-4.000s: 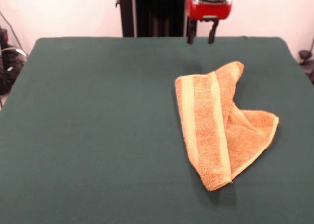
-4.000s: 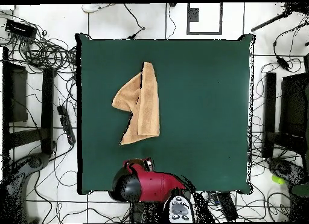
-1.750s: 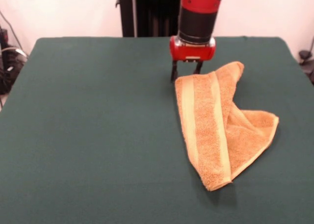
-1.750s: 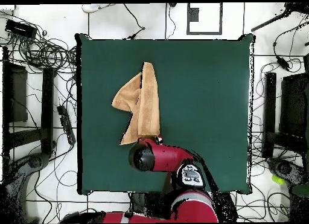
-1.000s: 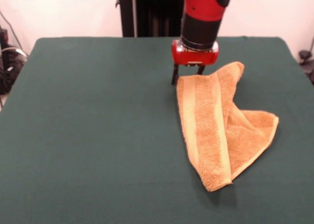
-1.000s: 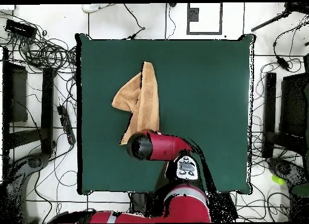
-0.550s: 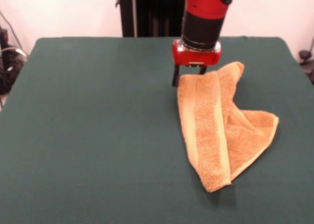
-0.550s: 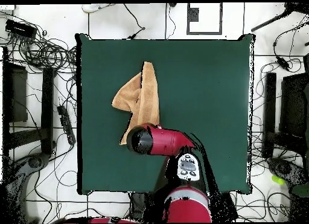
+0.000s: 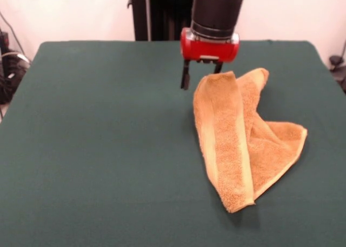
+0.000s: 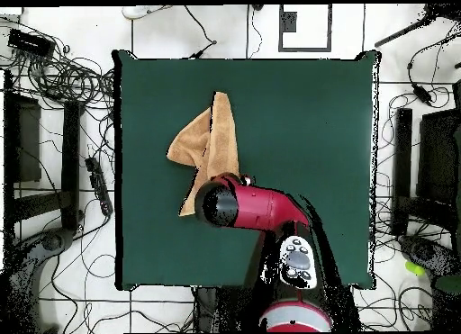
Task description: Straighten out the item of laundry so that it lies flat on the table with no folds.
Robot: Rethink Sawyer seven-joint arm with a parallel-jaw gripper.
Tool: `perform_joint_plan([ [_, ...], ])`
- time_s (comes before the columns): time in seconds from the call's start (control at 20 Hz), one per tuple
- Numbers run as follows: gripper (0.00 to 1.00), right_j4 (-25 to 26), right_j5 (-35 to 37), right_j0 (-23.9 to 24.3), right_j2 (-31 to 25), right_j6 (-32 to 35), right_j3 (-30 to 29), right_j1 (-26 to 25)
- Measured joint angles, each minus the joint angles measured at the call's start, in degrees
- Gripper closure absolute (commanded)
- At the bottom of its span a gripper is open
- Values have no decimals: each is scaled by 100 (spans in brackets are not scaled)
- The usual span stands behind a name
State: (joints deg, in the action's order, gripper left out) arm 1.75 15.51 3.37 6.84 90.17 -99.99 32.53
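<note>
The orange-tan towel lies folded lengthwise on the green table, right of centre, with one flap spread out to the right. Two paler bands run along the folded strip; no white label shows. My gripper is at the towel's far end, open at its far corner. That corner is raised off the table and bunched under the red wrist, and the rest of the towel still rests on the cloth. In the overhead view the arm covers the gripper and the far end of the towel.
The table is much larger than the towel. Cables and equipment lie on the floor along the table's sides. The black pedestal column stands behind the far edge.
The gripper came down to the towel's far corner, then rose and shifted slightly left. The corner has come up with it and its edge has bunched.
</note>
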Motion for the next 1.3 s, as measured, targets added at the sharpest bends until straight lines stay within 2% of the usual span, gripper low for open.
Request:
perform_joint_plan([
  [0.3,0,1,-22,59,-2,0,22,150],
  [0.6,0,1,-178,11,-3,0,59,62],
  [1.0,0,-2,-363,-77,-1,0,61,-157],
  [1.3,0,-2,-845,-139,41,0,78,-480],
])
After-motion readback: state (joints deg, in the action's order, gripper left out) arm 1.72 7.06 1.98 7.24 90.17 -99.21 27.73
